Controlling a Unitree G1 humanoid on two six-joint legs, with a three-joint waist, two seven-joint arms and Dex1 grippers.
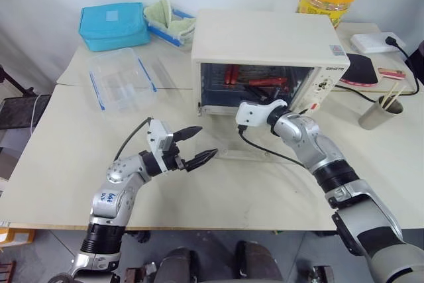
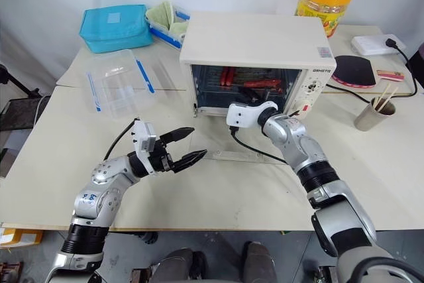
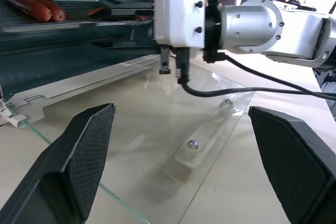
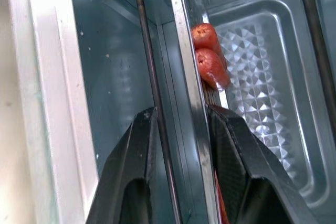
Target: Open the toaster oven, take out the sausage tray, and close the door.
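The shiny silver ridged metal sausage tray (image 4: 247, 103) sits inside the cream-white boxy toaster oven (image 1: 265, 44), on its rack, with red sausages (image 4: 210, 61) lying on it. The oven stands toward the back of the pale worktop (image 1: 59, 164), and its glass door (image 3: 173, 129) is folded down flat in front of the opening (the bar handle at its front edge, pointing toward the robot).

The right gripper (image 4: 181, 124) has reached over the lowered door into the oven mouth; its jaws stand narrowly spread, one on either side of the tray's front rim, though whether they pinch it cannot be told. The cavity walls lie some way off on both sides.

The left gripper (image 1: 193, 144) hovers over bare worktop just left of the door's edge, jaws spread wide and holding nothing.

A clear plastic container with blue clips (image 1: 122, 81) lies well apart to the left.
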